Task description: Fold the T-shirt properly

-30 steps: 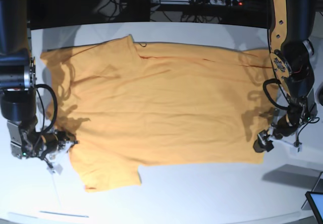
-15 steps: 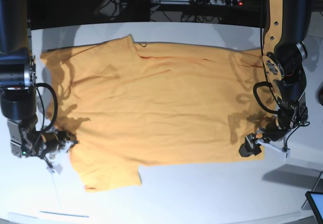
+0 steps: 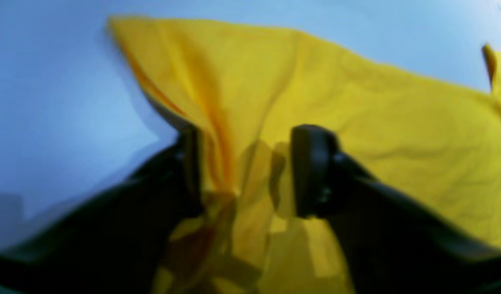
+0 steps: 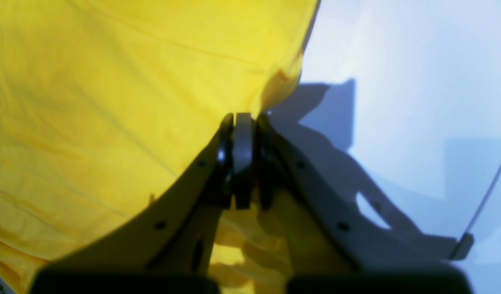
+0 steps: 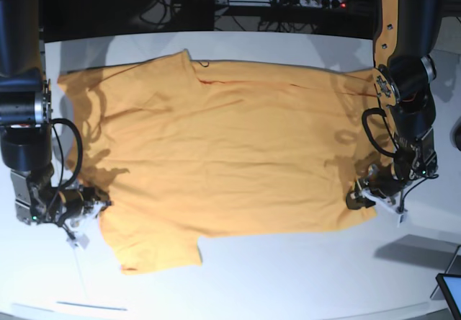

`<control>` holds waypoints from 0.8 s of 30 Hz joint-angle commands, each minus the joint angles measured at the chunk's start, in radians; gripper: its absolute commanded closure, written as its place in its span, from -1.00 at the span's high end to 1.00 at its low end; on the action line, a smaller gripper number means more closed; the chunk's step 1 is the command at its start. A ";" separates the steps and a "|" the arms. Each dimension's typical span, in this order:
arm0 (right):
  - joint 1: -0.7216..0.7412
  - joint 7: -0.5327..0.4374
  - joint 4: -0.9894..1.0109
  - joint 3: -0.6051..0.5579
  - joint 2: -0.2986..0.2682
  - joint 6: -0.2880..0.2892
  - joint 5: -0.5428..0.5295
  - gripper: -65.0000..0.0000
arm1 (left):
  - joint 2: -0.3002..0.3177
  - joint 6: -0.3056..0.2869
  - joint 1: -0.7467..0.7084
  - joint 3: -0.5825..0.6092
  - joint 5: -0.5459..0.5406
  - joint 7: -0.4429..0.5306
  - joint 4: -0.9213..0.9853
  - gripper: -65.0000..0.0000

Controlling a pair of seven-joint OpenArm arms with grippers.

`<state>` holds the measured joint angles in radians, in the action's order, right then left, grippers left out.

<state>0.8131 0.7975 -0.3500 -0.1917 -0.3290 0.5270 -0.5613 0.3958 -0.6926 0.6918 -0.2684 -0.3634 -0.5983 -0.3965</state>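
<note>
The orange-yellow T-shirt [image 5: 230,147] lies spread flat on the white table [image 5: 288,277], with one sleeve at the near left and the hem at the right. My right gripper [image 5: 97,206] is at the shirt's left edge beside that sleeve. In the right wrist view it [image 4: 242,118] is shut, with the edge of the T-shirt [image 4: 111,102] pinched between its fingers. My left gripper [image 5: 358,197] is at the near hem corner. In the left wrist view it [image 3: 250,167] has its jaws apart, and a raised fold of the T-shirt [image 3: 356,122] sits between them.
A power strip and cables [image 5: 288,1] lie beyond the table's far edge. The corner of a dark screen [image 5: 450,291] shows at the near right. A small white tag [image 5: 79,241] hangs below my right gripper.
My left gripper has moved in over the near hem corner, and the corner is now pushed inward and bunched. The right gripper has stayed in place.
</note>
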 commanded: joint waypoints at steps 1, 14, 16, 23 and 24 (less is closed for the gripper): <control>0.018 0.013 -0.007 0.001 -0.005 -0.003 0.014 -0.99 | 0.012 0.000 0.021 -0.002 0.005 -0.007 -0.009 -0.43; 0.005 0.012 -0.007 0.001 -0.005 -0.003 0.014 -0.99 | 0.018 0.026 -0.042 -0.001 0.007 0.059 -0.101 -1.00; 0.005 0.012 -0.007 0.001 -0.005 -0.003 0.014 -0.99 | 0.041 0.027 -0.080 -0.001 0.007 0.054 -0.184 -1.00; 0.005 0.012 -0.008 -0.002 -0.008 -0.003 0.014 -0.99 | 0.073 0.046 -0.165 -0.001 0.004 -0.045 -0.396 -1.00; 0.007 0.012 -0.008 -0.001 -0.008 -0.003 0.014 -0.99 | 0.073 0.046 -0.174 -0.001 0.004 -0.056 -0.422 -1.00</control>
<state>0.8028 0.7815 -0.3527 -0.1917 -0.3271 0.5316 -0.5770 0.4427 -0.6556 0.4927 -0.2672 -0.3489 -0.6739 -0.7998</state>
